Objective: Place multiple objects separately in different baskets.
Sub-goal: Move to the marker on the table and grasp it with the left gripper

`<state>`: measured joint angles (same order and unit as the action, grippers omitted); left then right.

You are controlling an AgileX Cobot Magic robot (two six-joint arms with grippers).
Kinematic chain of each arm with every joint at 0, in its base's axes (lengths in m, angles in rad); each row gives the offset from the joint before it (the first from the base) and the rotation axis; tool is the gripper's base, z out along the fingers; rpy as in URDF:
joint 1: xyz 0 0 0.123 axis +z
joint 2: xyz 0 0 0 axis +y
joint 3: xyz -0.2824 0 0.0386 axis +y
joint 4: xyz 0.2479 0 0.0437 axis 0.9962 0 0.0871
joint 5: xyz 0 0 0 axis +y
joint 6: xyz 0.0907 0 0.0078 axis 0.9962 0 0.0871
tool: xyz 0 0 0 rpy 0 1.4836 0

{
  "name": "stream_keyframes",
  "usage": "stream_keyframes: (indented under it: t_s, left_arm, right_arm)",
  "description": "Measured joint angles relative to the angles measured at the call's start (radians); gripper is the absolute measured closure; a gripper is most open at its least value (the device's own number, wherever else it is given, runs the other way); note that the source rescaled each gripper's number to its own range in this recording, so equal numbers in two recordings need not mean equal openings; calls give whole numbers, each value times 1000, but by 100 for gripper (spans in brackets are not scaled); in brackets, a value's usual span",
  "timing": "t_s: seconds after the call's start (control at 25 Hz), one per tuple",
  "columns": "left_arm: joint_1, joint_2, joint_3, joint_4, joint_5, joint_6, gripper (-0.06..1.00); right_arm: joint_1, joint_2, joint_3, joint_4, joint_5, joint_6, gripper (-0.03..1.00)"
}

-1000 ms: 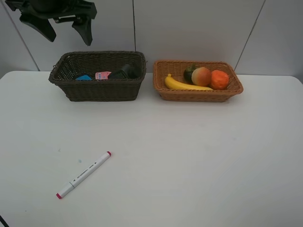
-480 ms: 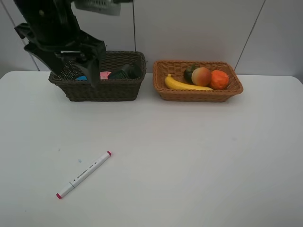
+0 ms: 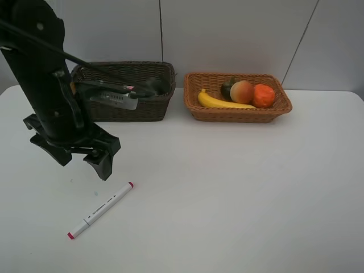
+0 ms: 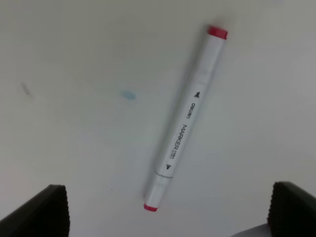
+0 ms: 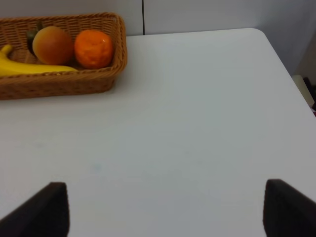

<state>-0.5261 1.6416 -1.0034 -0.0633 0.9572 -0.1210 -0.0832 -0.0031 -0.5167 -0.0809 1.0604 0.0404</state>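
A white red-tipped marker [image 3: 101,209] lies on the white table at the front left; it also shows in the left wrist view [image 4: 185,121]. My left gripper [image 3: 81,162] is open and empty, hovering just above and behind the marker [image 4: 170,212]. The orange-tan basket [image 3: 239,114] holds the banana [image 3: 222,102], peach [image 3: 242,91], orange [image 3: 263,95] and mangosteen [image 3: 227,86]. The dark brown basket [image 3: 153,108] is partly hidden by my left arm; a dark pump bottle [image 3: 151,85] shows inside. My right gripper [image 5: 165,210] is open and empty over bare table.
The right wrist view shows the tan basket [image 5: 59,84] with the peach [image 5: 53,44] and orange [image 5: 94,48], and the table's right edge [image 5: 291,79]. A small blue stain [image 4: 128,95] marks the table beside the marker.
My left arm has come down from above the dark basket and forward to just over the marker. The marker and baskets have not moved.
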Motion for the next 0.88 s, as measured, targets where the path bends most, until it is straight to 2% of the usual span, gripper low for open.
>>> stream_keyframes:
  t_s: [0.2, 0.6, 0.88]
  left_arm:
    - [0, 0, 94, -27, -120, 50, -6]
    - [-11, 57, 135, -27, -190, 181, -6]
    - [-62, 149, 135, -8, -283, 202, -6]
  right_arm:
    - [0, 0, 0, 0, 0, 0, -3]
    - [0, 0, 0, 0, 0, 1, -3]
    - [0, 0, 0, 0, 0, 1, -3]
